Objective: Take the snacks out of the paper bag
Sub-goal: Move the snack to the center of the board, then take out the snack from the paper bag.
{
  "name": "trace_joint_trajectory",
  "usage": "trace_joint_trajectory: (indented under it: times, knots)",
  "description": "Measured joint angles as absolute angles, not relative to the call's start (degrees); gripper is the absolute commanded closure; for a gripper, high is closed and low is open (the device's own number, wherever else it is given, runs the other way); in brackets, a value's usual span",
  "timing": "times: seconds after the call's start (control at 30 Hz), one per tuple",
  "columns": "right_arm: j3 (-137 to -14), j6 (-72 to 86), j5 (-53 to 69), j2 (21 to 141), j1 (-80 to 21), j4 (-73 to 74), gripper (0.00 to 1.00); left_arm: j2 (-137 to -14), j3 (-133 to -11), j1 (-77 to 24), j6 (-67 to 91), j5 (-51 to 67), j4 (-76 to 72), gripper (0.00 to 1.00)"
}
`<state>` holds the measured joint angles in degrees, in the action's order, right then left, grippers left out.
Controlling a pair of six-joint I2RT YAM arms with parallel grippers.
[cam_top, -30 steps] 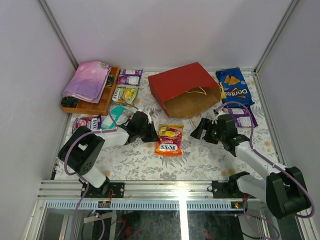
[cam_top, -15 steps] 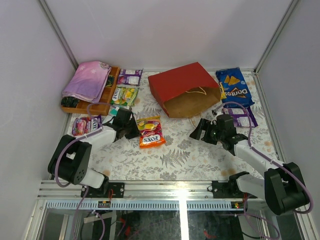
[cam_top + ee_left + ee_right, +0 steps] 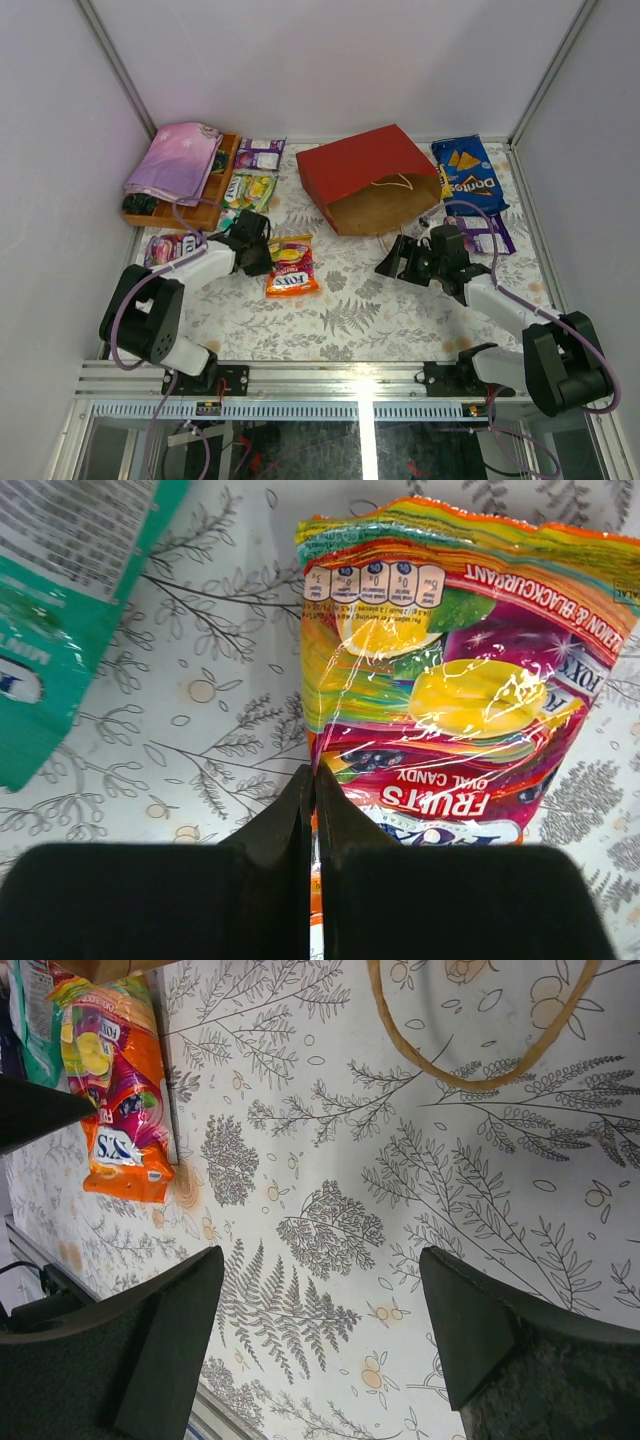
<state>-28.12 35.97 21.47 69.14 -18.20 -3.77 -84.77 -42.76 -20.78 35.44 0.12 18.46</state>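
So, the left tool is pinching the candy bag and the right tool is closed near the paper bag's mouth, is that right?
Not quite: the right tool, near the paper bag, is open, as the right wrist view shows; the left tool does pinch the candy bag.

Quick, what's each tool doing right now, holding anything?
Left tool: closed, pinching the orange candy bag by its edge.
Right tool: open, holding nothing.
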Motion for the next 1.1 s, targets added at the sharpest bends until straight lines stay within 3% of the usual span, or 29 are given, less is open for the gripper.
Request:
trace_joint_trajectory:
  times: [0.13,0.53,0.63,0.8,0.83,1.1]
  knots:
    - [-28.1,35.8,22.2,69.3,-18.2,-4.4,0.14,-87.6,-47.7,-20.8,34.2,-3.7,24.1,1.0]
    - [-28.1,35.7,23.6,70.0,-18.2,-7.2,0.12,-97.8,-64.3,-20.7,28.5,-15.1,39.7,0.79]
    - [-28.2,36.8,22.8,70.0,-18.2,-8.3,0.09,-96.9,-64.9,-20.4,27.0,-18.2,41.8,0.6]
    - [-29.4,41.7,20.3,70.1,-18.2,-10.4,0.08,-95.4,-64.9,-20.1,24.7,-19.8,44.2,0.05]
    - [-29.6,43.5,20.1,70.3,-18.2,-11.9,0.07,-95.0,-64.9,-20.1,24.7,-20.1,44.5,0.0]
    - [-29.8,56.1,20.0,75.2,-18.2,-23.4,0.16,-87.6,-65.4,-20.1,23.3,-20.6,45.3,0.0]
